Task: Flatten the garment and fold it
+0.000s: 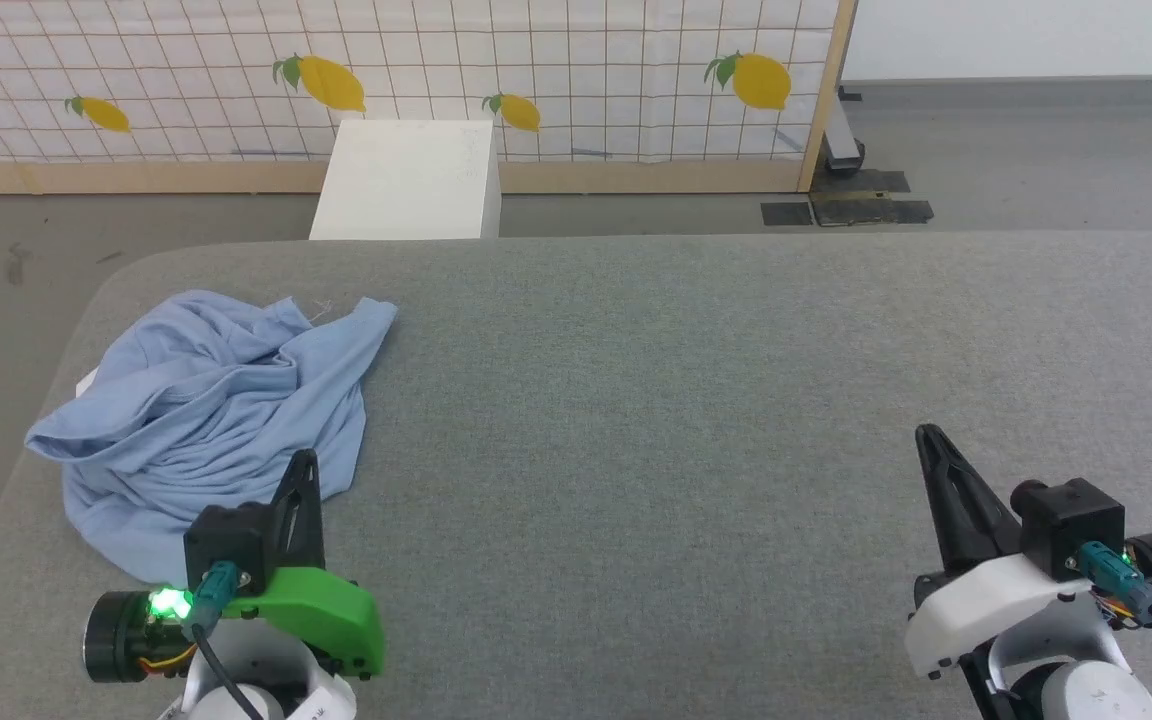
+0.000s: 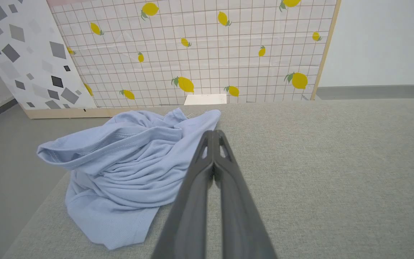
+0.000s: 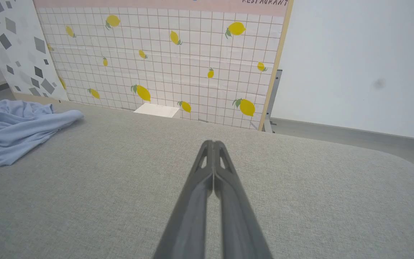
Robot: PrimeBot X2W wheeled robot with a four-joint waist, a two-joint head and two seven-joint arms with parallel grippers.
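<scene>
The garment (image 1: 211, 410), a light sky-blue knit shirt, lies crumpled in a heap at the left end of the grey padded table (image 1: 696, 420). It also shows in the left wrist view as the garment (image 2: 128, 169) and at the left edge of the right wrist view as the garment (image 3: 9, 131). My left gripper (image 1: 306, 458) is shut and empty, its tips just over the heap's near right edge; its tips (image 2: 213, 132) are pressed together. Far to the right, my right gripper (image 1: 926, 432) is shut and empty over bare table, its tips (image 3: 212, 142) closed.
A white box (image 1: 406, 180) stands on the floor beyond the table's far edge, in front of a lemon-print grid panel (image 1: 556, 70). The table's left edge runs close beside the shirt. Grey floor lies to the left and behind.
</scene>
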